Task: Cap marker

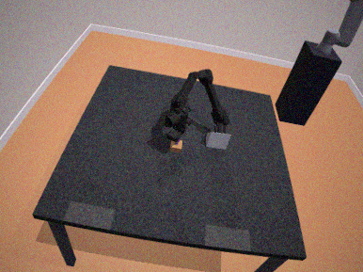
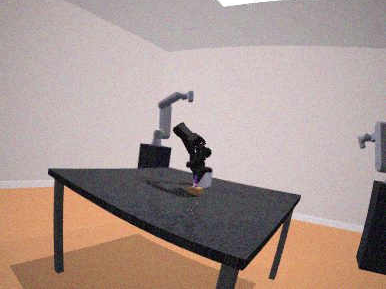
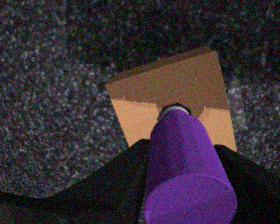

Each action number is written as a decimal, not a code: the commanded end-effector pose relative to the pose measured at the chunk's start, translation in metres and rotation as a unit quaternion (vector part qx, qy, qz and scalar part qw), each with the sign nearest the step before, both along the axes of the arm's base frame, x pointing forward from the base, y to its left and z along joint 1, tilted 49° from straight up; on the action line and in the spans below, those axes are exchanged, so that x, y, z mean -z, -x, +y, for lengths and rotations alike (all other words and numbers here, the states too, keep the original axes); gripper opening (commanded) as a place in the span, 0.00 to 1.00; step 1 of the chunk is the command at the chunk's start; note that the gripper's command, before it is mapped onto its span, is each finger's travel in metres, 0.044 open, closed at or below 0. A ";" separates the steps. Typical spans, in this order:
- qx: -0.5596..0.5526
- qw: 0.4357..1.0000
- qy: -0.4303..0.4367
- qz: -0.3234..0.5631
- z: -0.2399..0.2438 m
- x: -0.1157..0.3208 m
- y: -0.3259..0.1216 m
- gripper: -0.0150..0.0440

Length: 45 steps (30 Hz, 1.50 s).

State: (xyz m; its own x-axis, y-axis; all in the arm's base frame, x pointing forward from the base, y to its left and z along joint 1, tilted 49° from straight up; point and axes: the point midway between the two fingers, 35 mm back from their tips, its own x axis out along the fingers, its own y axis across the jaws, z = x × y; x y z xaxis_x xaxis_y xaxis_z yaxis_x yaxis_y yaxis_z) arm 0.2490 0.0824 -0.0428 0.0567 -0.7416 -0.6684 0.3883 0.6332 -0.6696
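Note:
The purple cap is between the fingers of my gripper, which is shut on it. The orange-tan holder block sits on the table directly below. In the wrist view, the cap's narrow end is over the marker, with only a thin light band and a dark rim showing between the cap and the block. The cap looks lined up with the marker. The rest of the marker is hidden by the cap and block; I cannot tell whether the cap is fully seated.
A light grey box stands near the arm's base, to the right of the holder block in the top view. Two pale patches lie along the table's front edge. Grey arms on black pedestals stand beyond the table.

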 end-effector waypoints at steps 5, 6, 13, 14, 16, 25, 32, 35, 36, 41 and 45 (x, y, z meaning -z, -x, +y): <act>-0.003 1.000 0.003 0.002 -0.004 0.004 0.000 0.25; -0.003 1.000 0.003 0.002 -0.004 0.004 0.000 0.25; 0.000 1.000 0.001 0.001 -0.004 0.003 0.001 0.30; 0.000 1.000 0.001 0.001 -0.004 0.003 0.001 0.34; 0.000 1.000 0.001 0.001 -0.004 0.003 0.001 0.43; 0.000 1.000 0.001 0.001 -0.004 0.003 0.001 0.83; 0.000 1.000 0.000 0.002 0.013 -0.010 0.000 1.00; 0.000 1.000 0.000 0.002 0.046 -0.039 0.004 1.00; 0.000 1.000 0.000 0.002 0.051 -0.044 0.005 1.00; -0.005 1.000 0.001 0.008 0.052 -0.046 0.005 0.96; -0.107 0.987 0.011 0.119 0.045 -0.042 0.007 0.78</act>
